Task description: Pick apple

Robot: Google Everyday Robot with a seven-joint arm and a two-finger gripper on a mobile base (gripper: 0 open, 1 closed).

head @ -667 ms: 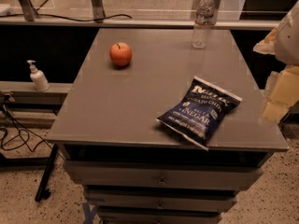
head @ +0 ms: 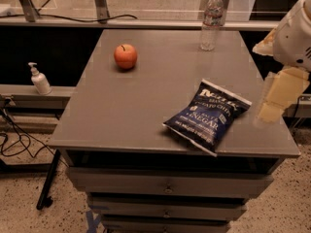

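– Currently, where is the small round red-orange apple [head: 126,56]?
– Far-left area of the grey tabletop [head: 146,115], well apart from the cream gripper [head: 278,97] at the right edge; its opening: fully open. Advise passing above the blue chip bag [head: 208,116], then descending over the apple's widest part.
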